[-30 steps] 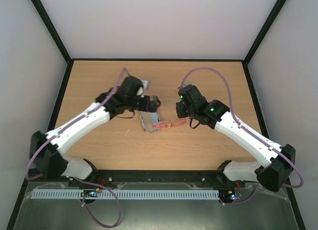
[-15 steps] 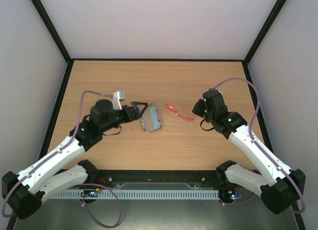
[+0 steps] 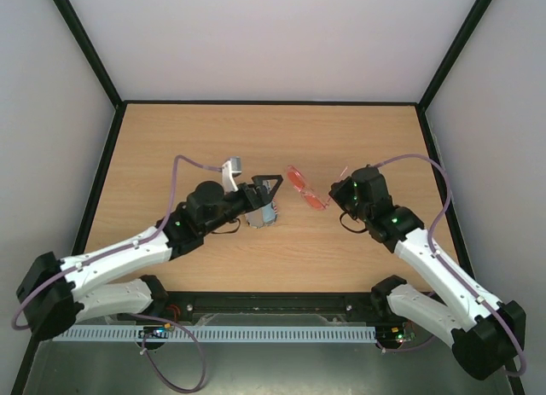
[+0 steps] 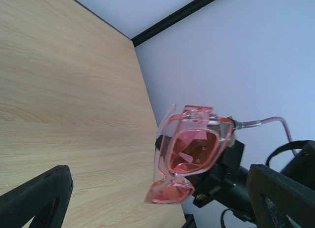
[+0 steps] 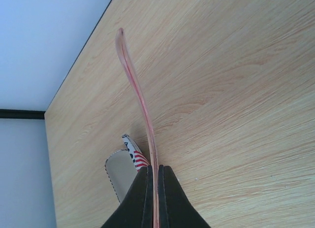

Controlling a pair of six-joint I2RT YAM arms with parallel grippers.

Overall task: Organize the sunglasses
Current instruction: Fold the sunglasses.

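worktop (image 3: 171, 139): flag case (image 3: 263, 214) lies by left pincer (image 3: 270, 182) | left pincer spread wide, empty | sunglasses (image 3: 305, 188) aloft mid-worktop, one temple nipped in closed right pincer (image 5: 156, 179) | risk: thin-temple hold may swivel or slip during handover

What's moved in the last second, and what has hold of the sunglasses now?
The right gripper, still shut on a temple arm, has lifted the sunglasses from the table beside the case, up and to the right. The left arm pulled back, then swung forward again; the left gripper now hangs open over the case, facing the lenses. The case stayed roughly in place.
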